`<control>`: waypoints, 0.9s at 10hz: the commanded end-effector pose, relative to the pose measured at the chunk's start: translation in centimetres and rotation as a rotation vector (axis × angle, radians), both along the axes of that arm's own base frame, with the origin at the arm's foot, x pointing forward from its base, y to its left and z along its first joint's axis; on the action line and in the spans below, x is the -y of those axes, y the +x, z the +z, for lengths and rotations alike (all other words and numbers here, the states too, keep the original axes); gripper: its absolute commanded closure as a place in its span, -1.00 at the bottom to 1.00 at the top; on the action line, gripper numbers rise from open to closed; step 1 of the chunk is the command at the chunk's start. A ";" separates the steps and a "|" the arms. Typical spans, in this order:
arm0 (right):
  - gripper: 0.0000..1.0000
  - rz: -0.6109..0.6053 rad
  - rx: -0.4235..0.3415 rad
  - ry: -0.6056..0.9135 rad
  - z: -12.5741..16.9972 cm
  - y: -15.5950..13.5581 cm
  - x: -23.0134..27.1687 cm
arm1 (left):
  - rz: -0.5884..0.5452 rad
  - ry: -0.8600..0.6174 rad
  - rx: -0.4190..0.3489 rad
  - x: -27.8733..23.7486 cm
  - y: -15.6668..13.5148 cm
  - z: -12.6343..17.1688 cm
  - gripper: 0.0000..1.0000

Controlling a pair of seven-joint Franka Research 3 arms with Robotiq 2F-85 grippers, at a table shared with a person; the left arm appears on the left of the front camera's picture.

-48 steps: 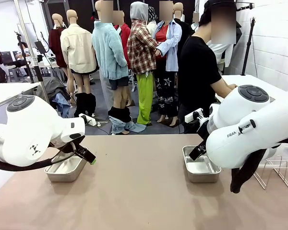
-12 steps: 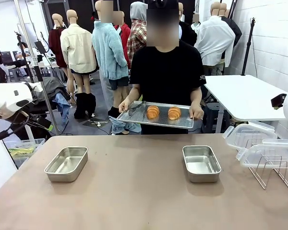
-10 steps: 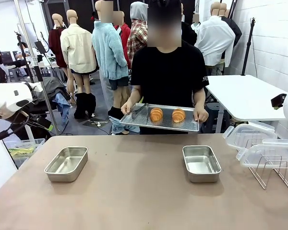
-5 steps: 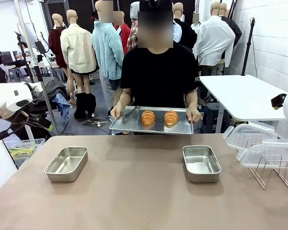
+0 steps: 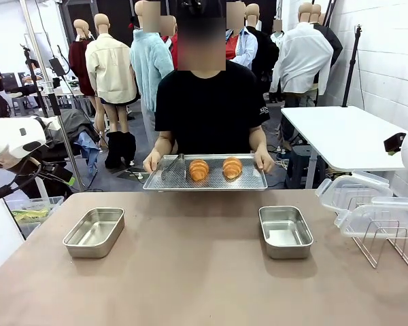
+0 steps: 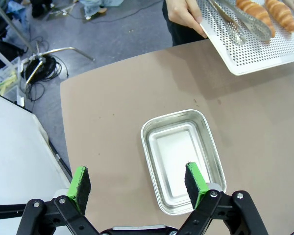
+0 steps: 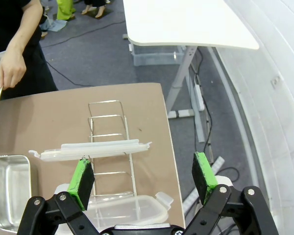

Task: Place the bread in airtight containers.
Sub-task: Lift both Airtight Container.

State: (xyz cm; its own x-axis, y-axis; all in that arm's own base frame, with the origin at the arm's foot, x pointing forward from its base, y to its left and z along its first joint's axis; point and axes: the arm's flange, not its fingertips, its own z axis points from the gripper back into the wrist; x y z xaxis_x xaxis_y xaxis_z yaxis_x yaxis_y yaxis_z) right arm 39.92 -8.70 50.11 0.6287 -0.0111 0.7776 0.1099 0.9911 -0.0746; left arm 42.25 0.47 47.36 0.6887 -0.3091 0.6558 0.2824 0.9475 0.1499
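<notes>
Both croissants [image 5: 198, 170] lay w/ tongs [image 5: 171, 166] on perforated tray [image 5: 248, 182], held by person's hands [image 5: 151, 161] at worktop's [image 5: 190, 272] far edge. Empty left tin [image 5: 94, 232] sat nr left edge, right tin [image 5: 285, 231] twd right edge. Left pincer [image 6: 137, 180] hung spread above left tin. Right pincer [image 7: 143, 174] hung spread above lids [image 7: 93, 149] on rack [image 7: 108, 122] at right edge.

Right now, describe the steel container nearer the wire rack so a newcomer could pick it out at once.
Start at the brown table and go to the wire rack holding clear lids at the robot's right. The open, empty steel container just beside it is the one; its twin sits alone on the left side.
</notes>
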 end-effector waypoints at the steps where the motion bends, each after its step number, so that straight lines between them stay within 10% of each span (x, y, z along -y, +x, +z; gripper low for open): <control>1: -1.00 0.001 -0.003 -0.007 0.0 0.0 0.2 | 0.002 0.002 -0.003 -0.2 0.0 -0.1 -1.00; 9: -1.00 0.020 -0.017 0.003 1.5 0.8 -1.0 | 0.000 0.000 0.000 0.0 0.0 0.0 -1.00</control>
